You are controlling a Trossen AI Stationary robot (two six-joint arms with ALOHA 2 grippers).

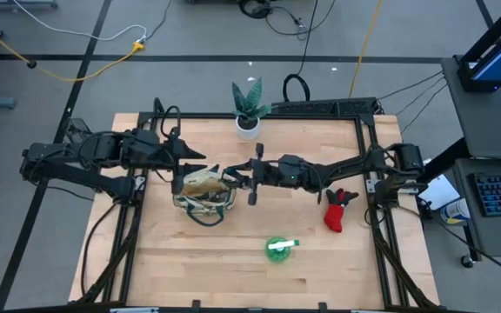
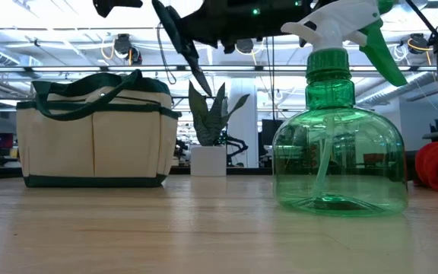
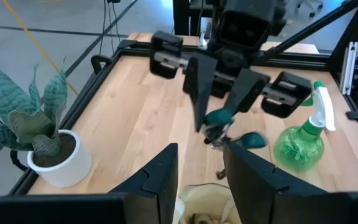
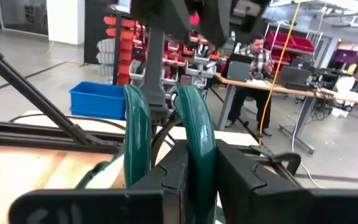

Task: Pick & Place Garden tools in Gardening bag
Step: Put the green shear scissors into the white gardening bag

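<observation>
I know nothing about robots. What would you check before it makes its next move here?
1. Right hand gripping shears: ok.
2. Bag upright: ok.
3. Shears directly over the bag's mouth: cannot tell; they hang near its rim.
4. Left hand steadying the bag: cannot tell; it sits at the bag's other side.
5. Bottle, glove and plant apart from the bag: ok.

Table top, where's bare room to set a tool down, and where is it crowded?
Free: the wood between the gardening bag and green spray bottle, and the near left corner of the table. Crowded: over the bag, where the left gripper and right gripper, holding pruning shears, meet.
</observation>
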